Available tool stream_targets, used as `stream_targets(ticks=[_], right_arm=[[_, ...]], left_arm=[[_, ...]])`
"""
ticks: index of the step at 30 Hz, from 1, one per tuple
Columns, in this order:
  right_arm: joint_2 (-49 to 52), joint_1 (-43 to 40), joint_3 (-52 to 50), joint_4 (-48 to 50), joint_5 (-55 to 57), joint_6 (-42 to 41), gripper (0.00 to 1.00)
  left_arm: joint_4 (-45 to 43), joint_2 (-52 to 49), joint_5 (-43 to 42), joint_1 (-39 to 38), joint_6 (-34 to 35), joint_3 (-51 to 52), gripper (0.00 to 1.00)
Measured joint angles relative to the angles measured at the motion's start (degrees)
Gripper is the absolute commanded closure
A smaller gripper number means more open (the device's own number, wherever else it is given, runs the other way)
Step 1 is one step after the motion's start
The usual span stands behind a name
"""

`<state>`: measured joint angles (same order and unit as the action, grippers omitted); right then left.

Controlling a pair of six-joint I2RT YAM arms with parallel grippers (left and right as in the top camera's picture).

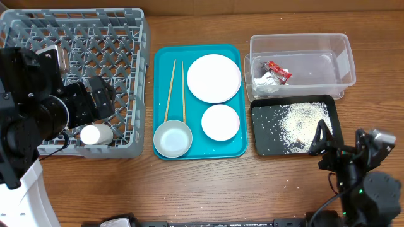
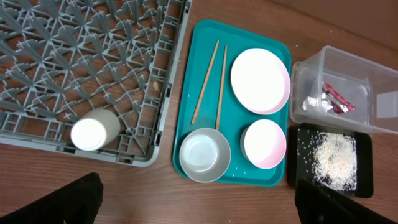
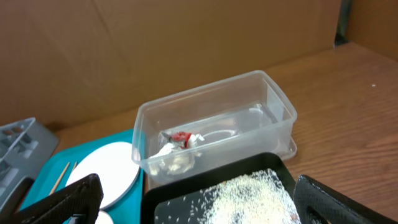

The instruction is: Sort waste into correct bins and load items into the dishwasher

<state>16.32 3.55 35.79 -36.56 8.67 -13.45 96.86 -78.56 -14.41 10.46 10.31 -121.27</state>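
The grey dish rack (image 1: 126,38) holds the white cup (image 1: 96,134) lying near its front edge, also in the left wrist view (image 2: 93,129). The plate (image 1: 214,77), pink bowl (image 1: 220,122), grey-blue bowl (image 1: 172,139) and two chopsticks (image 1: 170,88) lie on the teal tray. The clear tub (image 1: 341,63) holds the red wrapper (image 1: 278,69) and the paper scrap (image 1: 266,81). Rice (image 1: 303,123) lies in the black tray (image 1: 268,142). My left gripper (image 1: 101,94) is open and empty above the rack. My right gripper (image 1: 320,140) is open and empty at the black tray's near right corner.
The teal serving tray (image 1: 237,148) sits between the rack and the bins. A few grains lie on the wooden table near the black tray. Brown cardboard walls stand behind the table.
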Motion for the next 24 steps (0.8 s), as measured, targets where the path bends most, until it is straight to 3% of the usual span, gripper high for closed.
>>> stream_targets(ticks=[12, 20, 24], right_arm=[[-14.78, -1.64, -23.23, 16.65, -0.81, 0.00, 0.00], [-15.47, -1.66, -32.96, 30.21, -0.79, -0.02, 0.00], [-15.47, -1.66, -34.75, 32.09, -0.94, -0.02, 0.00]], left_arm=[[0.00, 0.00, 0.02, 0.00, 0.00, 0.00, 0.00], [0.00, 0.00, 0.02, 0.00, 0.00, 0.00, 0.00], [0.02, 0.00, 0.00, 0.00, 0.00, 0.00, 0.00]])
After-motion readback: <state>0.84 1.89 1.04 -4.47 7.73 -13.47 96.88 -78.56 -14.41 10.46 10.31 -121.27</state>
